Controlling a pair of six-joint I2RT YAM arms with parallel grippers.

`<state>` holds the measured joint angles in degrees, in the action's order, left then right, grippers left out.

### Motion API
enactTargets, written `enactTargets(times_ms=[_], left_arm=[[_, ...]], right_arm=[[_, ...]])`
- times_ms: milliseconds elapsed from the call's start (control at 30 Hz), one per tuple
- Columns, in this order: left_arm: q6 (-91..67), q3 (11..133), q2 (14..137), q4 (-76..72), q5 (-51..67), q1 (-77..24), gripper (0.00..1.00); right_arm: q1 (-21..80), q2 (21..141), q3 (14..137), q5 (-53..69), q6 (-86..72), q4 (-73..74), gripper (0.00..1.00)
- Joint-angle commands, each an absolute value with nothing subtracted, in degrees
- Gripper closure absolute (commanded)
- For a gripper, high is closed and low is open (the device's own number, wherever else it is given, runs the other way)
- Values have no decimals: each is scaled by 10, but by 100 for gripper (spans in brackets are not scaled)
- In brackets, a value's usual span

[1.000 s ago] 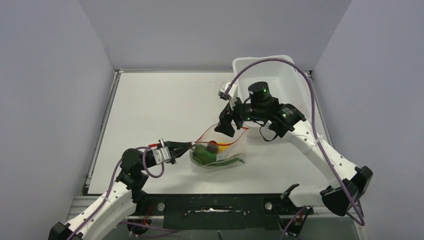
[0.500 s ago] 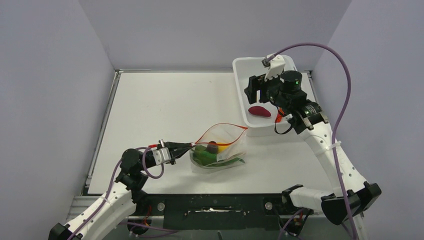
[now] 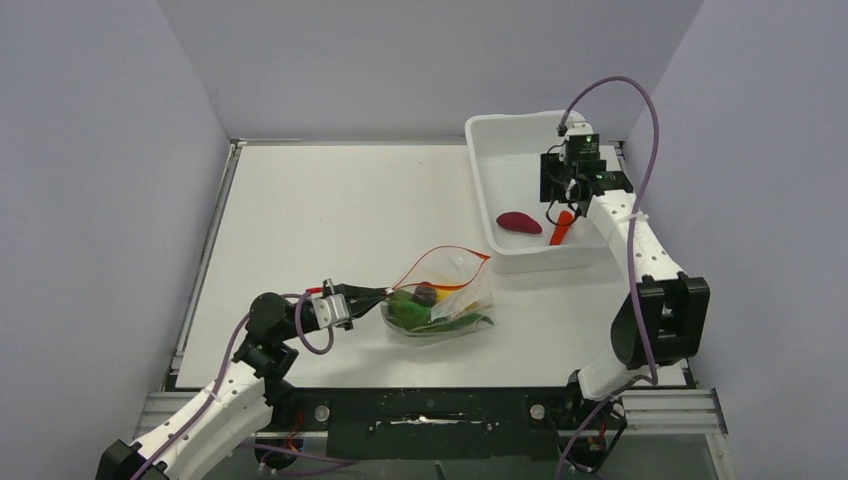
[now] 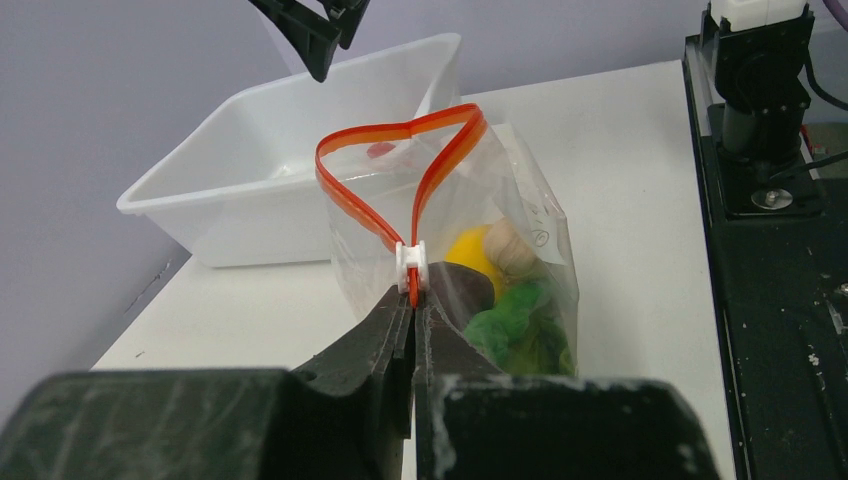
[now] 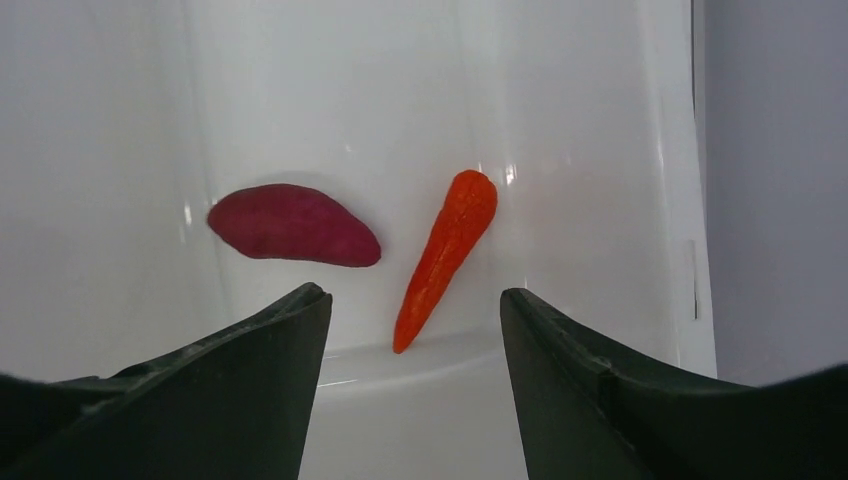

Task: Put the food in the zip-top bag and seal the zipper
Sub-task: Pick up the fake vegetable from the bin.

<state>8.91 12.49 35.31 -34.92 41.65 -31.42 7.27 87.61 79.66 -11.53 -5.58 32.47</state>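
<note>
**Left gripper pinches the zipper; right gripper hangs open over the tub**

Top view: the bag (image 3: 452,301) lies on the table (image 3: 320,220) near the front, its mouth gaping toward the tub (image 3: 482,185). The zipper (image 3: 440,255) forms a raised loop. Food shows through the plastic – green, yellow and a dark piece. The left gripper (image 3: 375,294) meets the bag's left corner. The right gripper (image 3: 553,188) hangs over the tub, above a maroon piece (image 3: 519,222) and a cone (image 3: 563,227) on the tub floor.

Left wrist: the left gripper (image 4: 412,305) has its jaws closed on the end of the zipper (image 4: 448,165), just below the white slider (image 4: 411,262). The two strands stand apart in a heart shape. Inside the bag (image 4: 530,215) sit a yellow lump (image 4: 468,250), a beige piece (image 4: 512,255) and a green leaf (image 4: 515,330). The tub (image 4: 290,190) stands behind.

Right wrist: the right gripper (image 5: 412,298) is spread wide and holds nothing. Beyond it lie the maroon piece (image 5: 293,225) and the cone (image 5: 447,250), side by side but apart – the cone near the tub's (image 5: 570,120) right wall.
</note>
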Motion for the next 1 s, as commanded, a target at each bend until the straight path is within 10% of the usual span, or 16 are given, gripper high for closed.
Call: enactTargets(times_ms=[0,967], left_arm=[[95,136,351,-362,409,-319,100],[1,232,345,-200,312,-330,100]], right_arm=[[27,920,832,-110,-49,315,38],[-16,1106,877,-123,-77,274,39]])
